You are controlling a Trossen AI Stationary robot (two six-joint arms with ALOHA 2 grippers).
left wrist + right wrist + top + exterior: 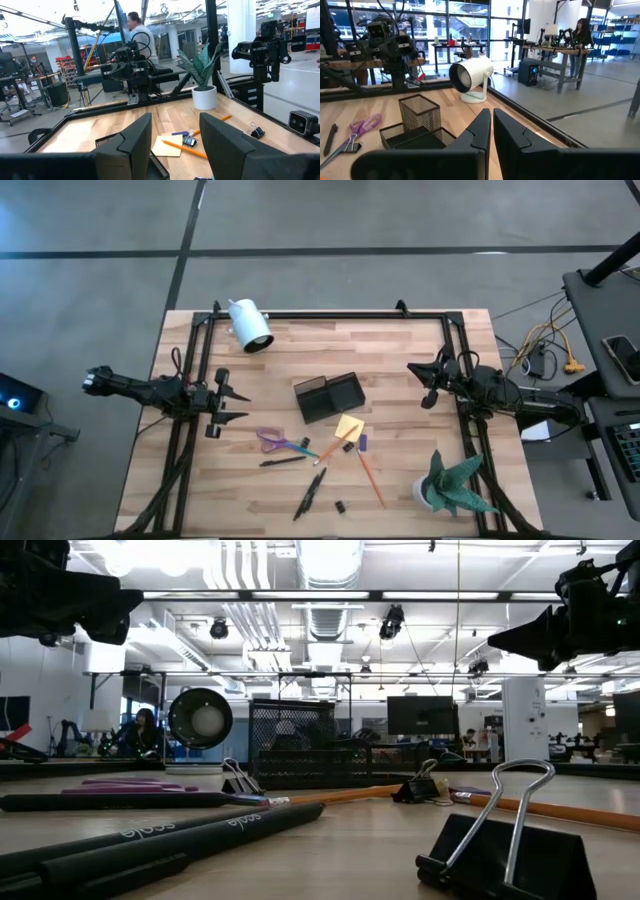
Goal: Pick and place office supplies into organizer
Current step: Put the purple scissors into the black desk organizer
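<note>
High view inventory, largest to smallest. Wooden surface (pixel 400 350) w/ black frame rails (pixel 330 314) is carrying everything. Left arm is waiting at the left edge, left claw (pixel 232 406) hovering w/ fingers spread, pinching nothing; left wrist view is showing a wide gap between its fingers (pixel 131 142). Right arm is waiting at the right edge, right claw (pixel 424 383) hovering; right wrist view is showing its fingers (pixel 479 131) pressed nearly together, only a thin slit between, nothing in it.

White cylindrical lamp (pixel 249 325) is sitting near the far rail. Green plant (pixel 455 485) in a white pot is standing at the near right corner. Organizer (pixel 329 397), dark mesh w/ two compartments, is sitting mid-surface, between the two claws and apart from both.

Supplies are all lying on the surface outside the organizer, nearer the front edge:
- purple-handled scissors (pixel 275 441), left of the group
- orange pencil (pixel 371 478), slanting toward the plant
- black pen (pixel 282 462), just below the scissors
- 2nd black pen (pixel 311 492), slanting, further forward
- yellow sticky-note pad (pixel 349 426), just beside the organizer's near corner
- small purple piece (pixel 362 442), beside the pad
- binder clip (pixel 340 506), alone at the front; low view is showing it close up (pixel 500 850).
</note>
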